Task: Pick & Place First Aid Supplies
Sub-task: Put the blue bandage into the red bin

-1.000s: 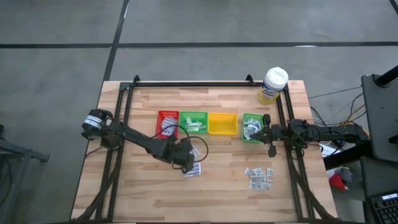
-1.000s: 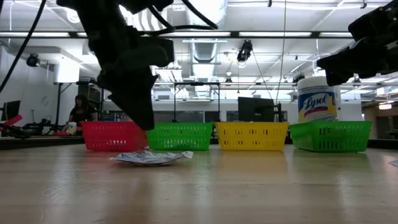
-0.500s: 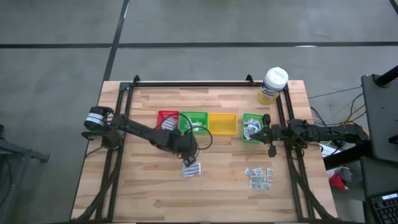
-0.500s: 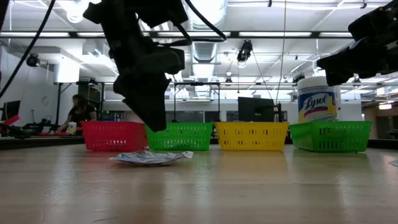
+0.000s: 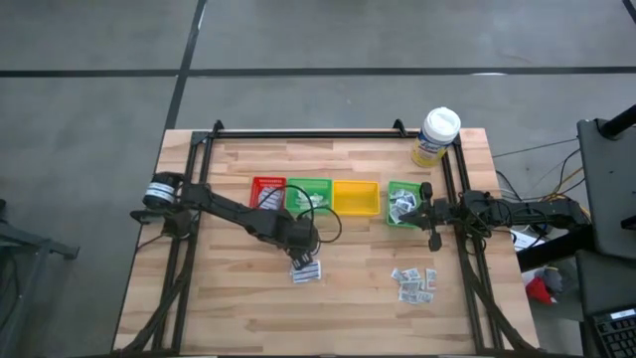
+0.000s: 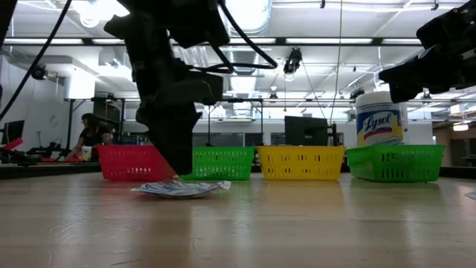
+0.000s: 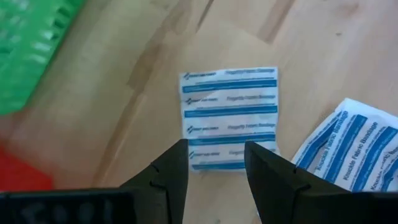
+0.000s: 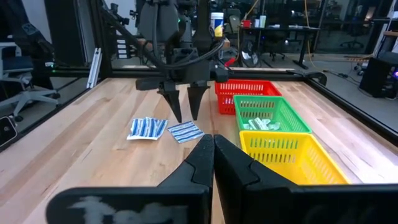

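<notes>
Two white, blue-printed first aid packets lie flat on the wooden table near its middle point(image 5: 307, 269): a striped one point(image 7: 229, 118) and a second beside it point(image 7: 348, 149). My left gripper point(image 7: 214, 149) hangs open just above the striped packet's left edge, pointing steeply down, a finger on either side and touching nothing; the right wrist view shows it point(image 8: 185, 112) over both packets. My right gripper point(image 8: 213, 146) waits shut and level at the right side of the table, by the right-hand green tray point(image 5: 402, 204). More packets point(image 5: 415, 283) lie near the front right.
A row of trays stands behind the packets: red point(image 5: 266, 195), green point(image 5: 310, 194), yellow point(image 5: 356, 197), and a second green one, some with packets inside. A white-lidded tub point(image 5: 437, 134) stands at the far right corner. Bare wood lies toward the near edge.
My left gripper has sunk toward the two packets in the middle of the table, and its arm has swung a little toward the far edge. The packets have stayed where they were.
</notes>
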Available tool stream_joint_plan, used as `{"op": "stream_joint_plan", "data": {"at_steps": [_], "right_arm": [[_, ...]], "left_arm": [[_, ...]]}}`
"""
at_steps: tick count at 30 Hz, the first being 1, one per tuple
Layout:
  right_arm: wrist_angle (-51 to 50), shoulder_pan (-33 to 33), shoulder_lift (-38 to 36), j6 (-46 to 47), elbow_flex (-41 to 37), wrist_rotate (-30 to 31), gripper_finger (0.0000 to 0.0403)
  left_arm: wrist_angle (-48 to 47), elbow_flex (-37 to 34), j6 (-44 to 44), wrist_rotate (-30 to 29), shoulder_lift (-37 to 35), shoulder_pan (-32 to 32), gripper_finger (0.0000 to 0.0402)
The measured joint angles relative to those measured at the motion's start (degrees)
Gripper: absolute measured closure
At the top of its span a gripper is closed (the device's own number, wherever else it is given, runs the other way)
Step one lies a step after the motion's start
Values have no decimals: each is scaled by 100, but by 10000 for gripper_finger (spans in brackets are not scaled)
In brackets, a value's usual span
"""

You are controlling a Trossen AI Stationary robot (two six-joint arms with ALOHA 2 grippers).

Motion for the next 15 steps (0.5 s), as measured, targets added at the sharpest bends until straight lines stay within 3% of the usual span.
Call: {"op": "stream_joint_plan", "data": {"at_steps": [15], "right_arm": [[2,2,7,4,2,-2,394]], "left_arm": [[-993,758,267,-359,209,49,252]]}}
